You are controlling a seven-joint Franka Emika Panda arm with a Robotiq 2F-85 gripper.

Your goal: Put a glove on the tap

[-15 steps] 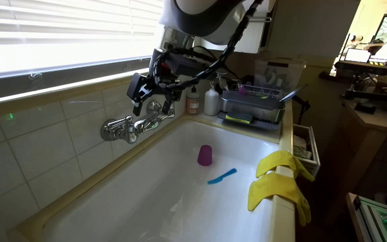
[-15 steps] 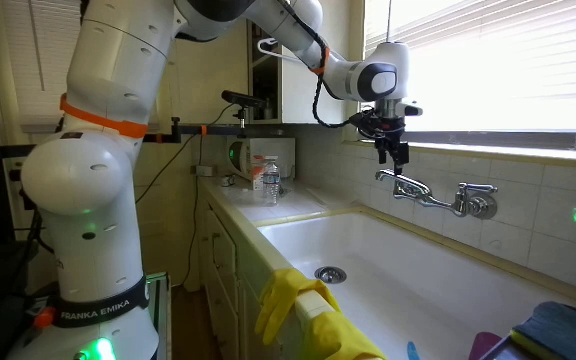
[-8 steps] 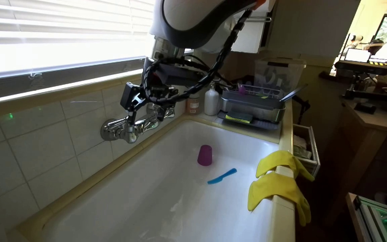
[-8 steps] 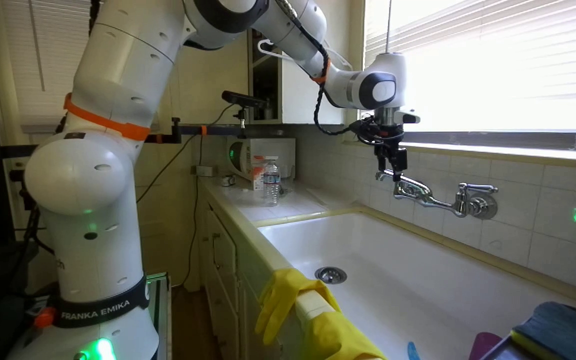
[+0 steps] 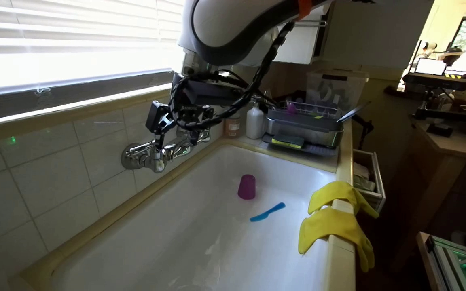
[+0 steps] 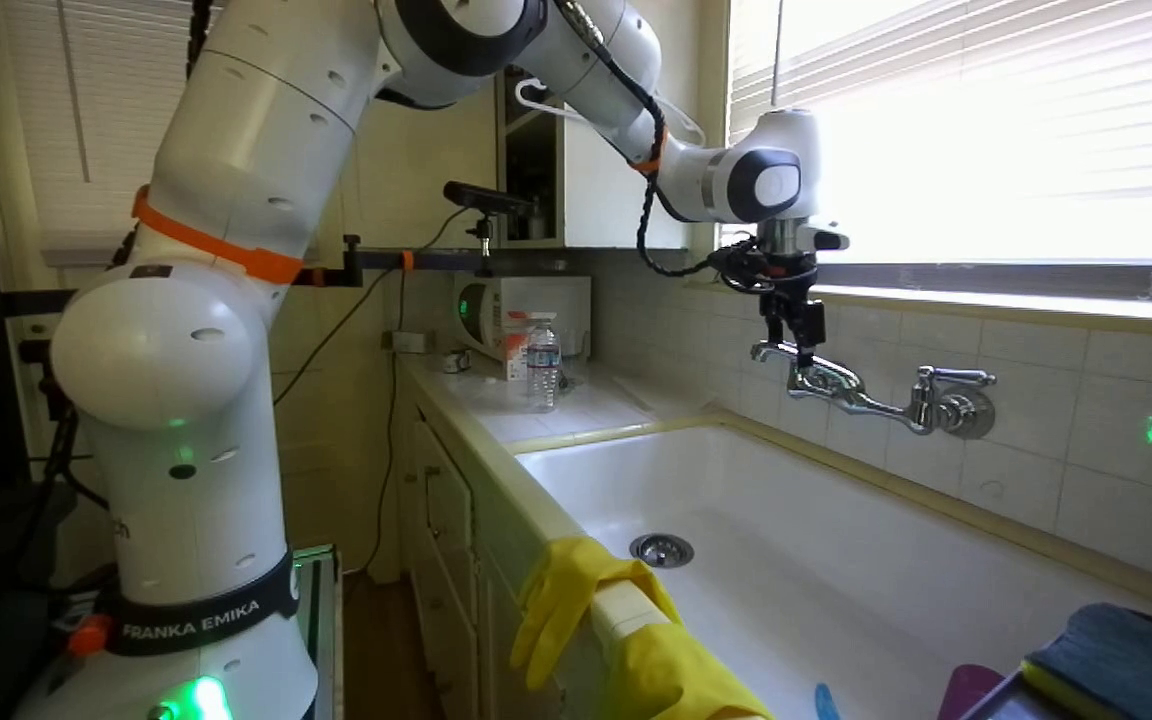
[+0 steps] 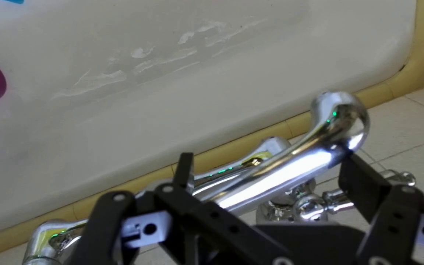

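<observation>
The chrome tap point(image 5: 156, 159) point(image 6: 866, 402) is on the tiled wall above the white sink. My gripper point(image 5: 177, 141) point(image 6: 792, 350) points down over it, fingers apart. In the wrist view my gripper point(image 7: 267, 162) has the tap's chrome point(image 7: 274, 180) running between its fingers. The right fingertip overlaps the metal; I cannot tell whether it touches. Nothing is held. Two matching yellow gloves hang over the sink's front edge, far from the gripper: one glove point(image 5: 330, 224) point(image 6: 576, 595) and a second glove point(image 5: 336, 192) point(image 6: 676, 670). I cannot tell which is the task's glove.
A purple cup point(image 5: 246, 186) and a blue knife point(image 5: 267, 212) lie in the sink point(image 5: 168, 238). A white soap bottle point(image 5: 254, 123), a sponge point(image 5: 287, 140) and a dish rack point(image 5: 306, 123) stand at its end. The tiled wall and window blind are close behind the gripper.
My gripper has come down onto the level of the tap, then shifted slightly sideways along it. The fingers stay apart. The gloves and the tap have not moved.
</observation>
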